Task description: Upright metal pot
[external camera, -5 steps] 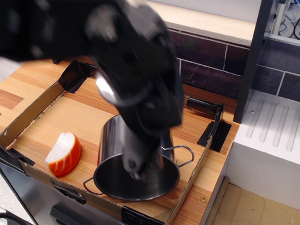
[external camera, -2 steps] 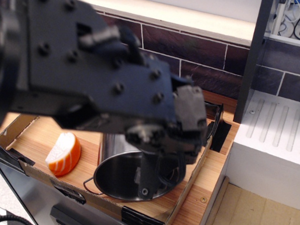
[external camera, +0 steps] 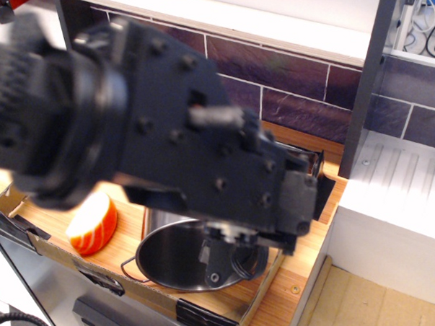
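Looming over the metal pot, which lies tipped in the cardboard tray, the gripper reaches inside; finger spread unreadable. Polished steel might slip and roll toward the orange slice.

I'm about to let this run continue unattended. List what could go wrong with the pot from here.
1. The gripper reaches into the tilted metal pot, but whether it grips the wall is hidden; the pot could slip or roll.
2. The pot sits at the low cardboard tray wall by the table edge, so a push might tip it over that wall.
3. The orange-and-white slice lies just beside it and could get knocked if the pot swings.
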